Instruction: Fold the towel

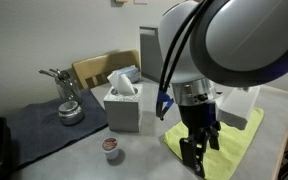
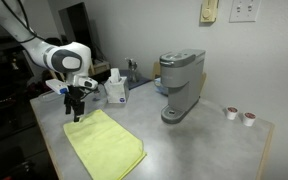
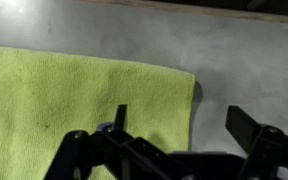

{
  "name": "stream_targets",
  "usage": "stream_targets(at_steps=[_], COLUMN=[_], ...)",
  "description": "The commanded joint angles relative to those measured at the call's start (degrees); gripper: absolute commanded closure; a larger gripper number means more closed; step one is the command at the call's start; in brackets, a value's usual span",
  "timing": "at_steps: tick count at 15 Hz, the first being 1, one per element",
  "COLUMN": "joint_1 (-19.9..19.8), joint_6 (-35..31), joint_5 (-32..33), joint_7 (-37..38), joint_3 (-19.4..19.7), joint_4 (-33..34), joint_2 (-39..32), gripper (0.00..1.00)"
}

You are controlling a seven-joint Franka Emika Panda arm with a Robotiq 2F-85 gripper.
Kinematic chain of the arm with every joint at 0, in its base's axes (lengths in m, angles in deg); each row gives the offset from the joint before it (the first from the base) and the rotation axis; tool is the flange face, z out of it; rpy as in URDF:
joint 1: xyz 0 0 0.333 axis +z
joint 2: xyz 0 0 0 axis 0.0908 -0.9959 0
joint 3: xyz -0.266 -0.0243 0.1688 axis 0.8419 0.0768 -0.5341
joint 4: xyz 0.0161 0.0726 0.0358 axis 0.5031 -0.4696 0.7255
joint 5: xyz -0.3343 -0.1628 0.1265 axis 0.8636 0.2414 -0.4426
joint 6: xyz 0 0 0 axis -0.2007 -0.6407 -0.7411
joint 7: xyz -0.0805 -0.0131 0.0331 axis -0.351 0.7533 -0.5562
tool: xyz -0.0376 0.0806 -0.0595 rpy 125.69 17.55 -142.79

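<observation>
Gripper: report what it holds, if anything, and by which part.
Nothing is held. The gripper hangs open at an edge of the towel, which lies flat: one finger over cloth, the other over the table.

Setting: break corner or kitchenette of an office or lab; which of these cannot be told. Evidence:
- grey table (image 2: 199, 140) set against a plain wall
- pod coffee maker (image 2: 181, 85) standing on the table
- two coffee pods (image 2: 231, 112) near the machine
- a third pod (image 1: 110, 147) just beside the tissue box (image 1: 123, 105)
- wall switches (image 2: 244, 10) above
- wooden chair (image 1: 92, 70) behind the table
- dark cloth mat (image 1: 39, 125) bearing a metal pot (image 1: 70, 112)
</observation>
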Motion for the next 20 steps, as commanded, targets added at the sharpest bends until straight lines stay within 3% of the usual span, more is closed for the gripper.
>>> stream_targets(at_steps=[1, 9, 19, 20], joint_1=[0.86, 1.78, 1.71, 1.74], joint_6=[-0.99, -3.58, -5.19, -5.19], joint_5=[-0.08, -0.06, 0.26, 0.35], joint_7=[1.47, 6.29, 5.16, 5.08], joint_3=[0.74, 1.23, 1.86, 1.89], joint_4=[0.27, 0.6, 1.95, 2.12], joint_2=[-0.94, -1.94, -5.36, -5.62], gripper=[0.0, 0.0, 0.01, 0.16])
